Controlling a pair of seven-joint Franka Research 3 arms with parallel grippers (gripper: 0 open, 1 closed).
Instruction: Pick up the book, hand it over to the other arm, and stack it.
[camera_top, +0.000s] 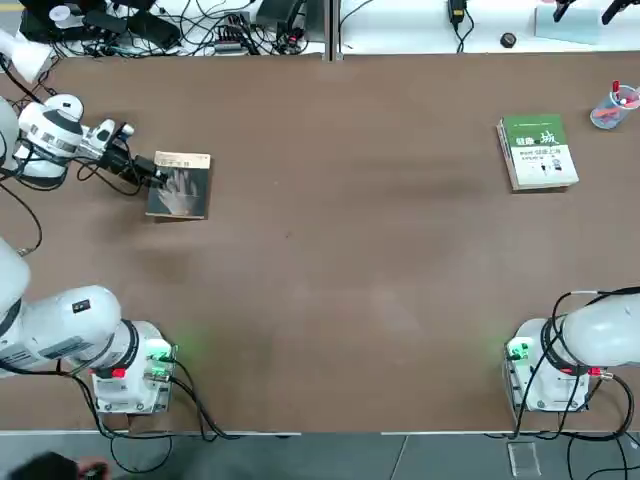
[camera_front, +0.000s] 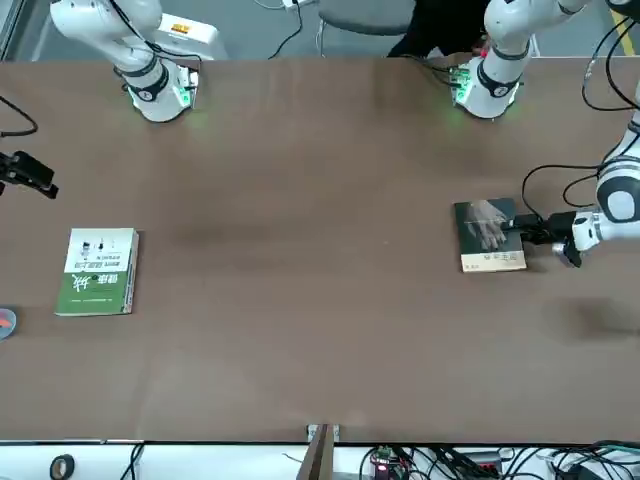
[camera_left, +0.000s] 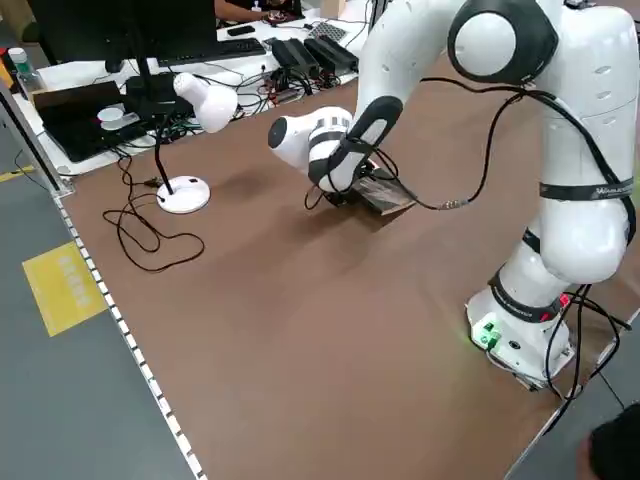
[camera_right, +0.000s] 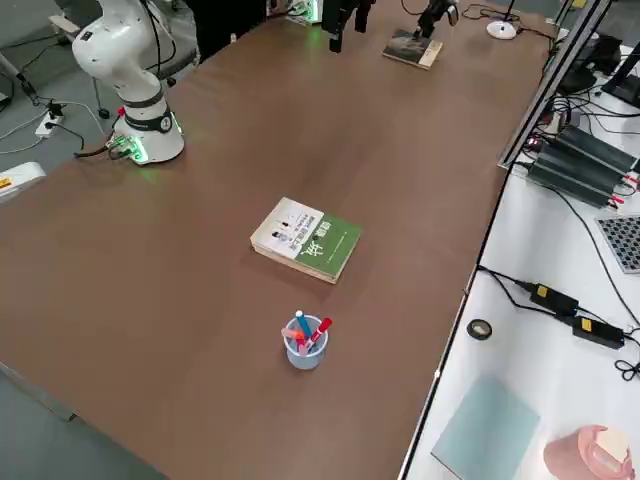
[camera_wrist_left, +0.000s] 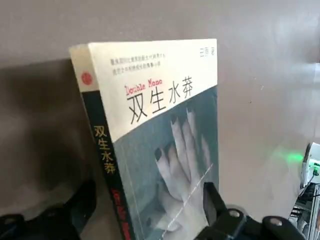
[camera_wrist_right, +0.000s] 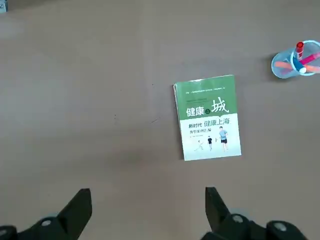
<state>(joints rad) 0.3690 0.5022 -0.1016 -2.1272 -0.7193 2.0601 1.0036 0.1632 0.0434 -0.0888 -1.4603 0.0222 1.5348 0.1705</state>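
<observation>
The book lies flat near the table's far left edge, dark grey with a pale hand on the cover and a tan band. It also shows in the front view and fills the left wrist view. My left gripper reaches in low from the left and is open. Its fingers straddle the book's near end, one finger beside the spine and the other over the cover. My right gripper hangs open and empty high above the table's right side.
A green-and-white book lies at the far right, with a clear cup of pens beyond it. A white desk lamp stands on the table near the left arm. Cables and electronics line the far bench.
</observation>
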